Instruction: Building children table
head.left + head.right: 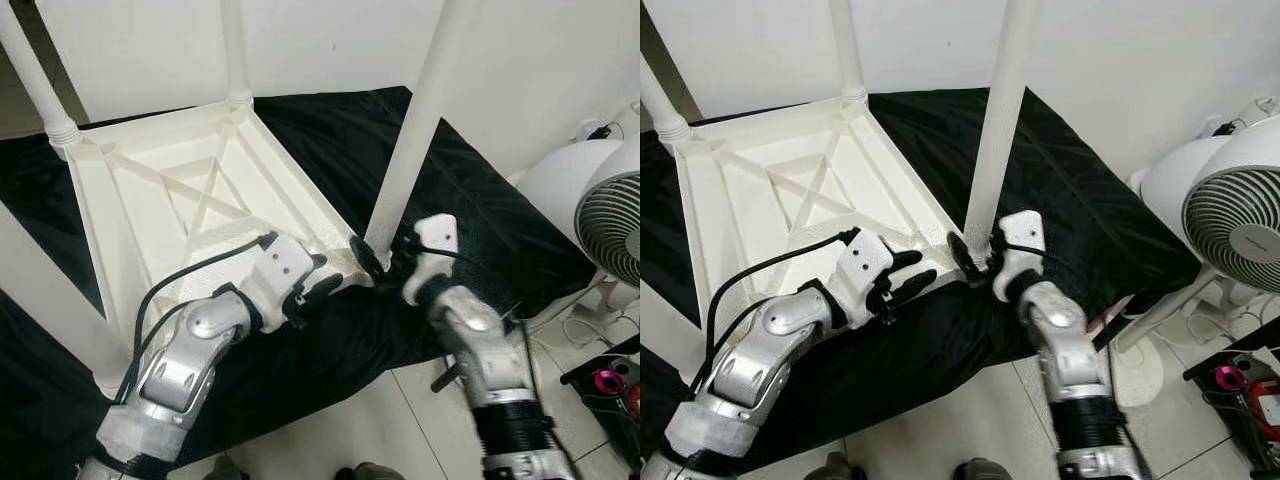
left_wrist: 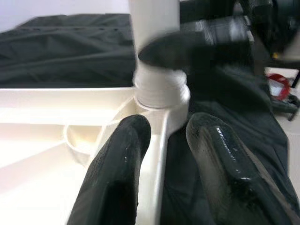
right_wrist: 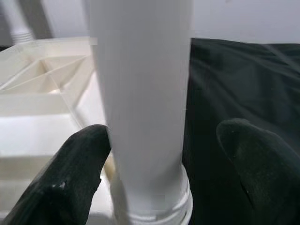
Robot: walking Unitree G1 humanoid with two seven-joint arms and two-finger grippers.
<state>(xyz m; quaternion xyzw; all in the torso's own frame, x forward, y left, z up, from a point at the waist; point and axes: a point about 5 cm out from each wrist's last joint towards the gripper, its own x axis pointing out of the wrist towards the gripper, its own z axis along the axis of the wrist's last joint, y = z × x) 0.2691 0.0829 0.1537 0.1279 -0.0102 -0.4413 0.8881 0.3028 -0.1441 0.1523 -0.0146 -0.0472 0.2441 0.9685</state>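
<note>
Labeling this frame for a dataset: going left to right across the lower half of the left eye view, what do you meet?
Left claw at the overturned table frame → table leg in its corner socket → right claw → white fan.

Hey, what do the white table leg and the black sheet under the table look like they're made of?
Table leg: apparently moulded plastic, smooth and matte white, with a ribbed collar at its base. Black sheet: probably thin synthetic fabric or plastic sheeting; it creases and shines faintly.
</note>
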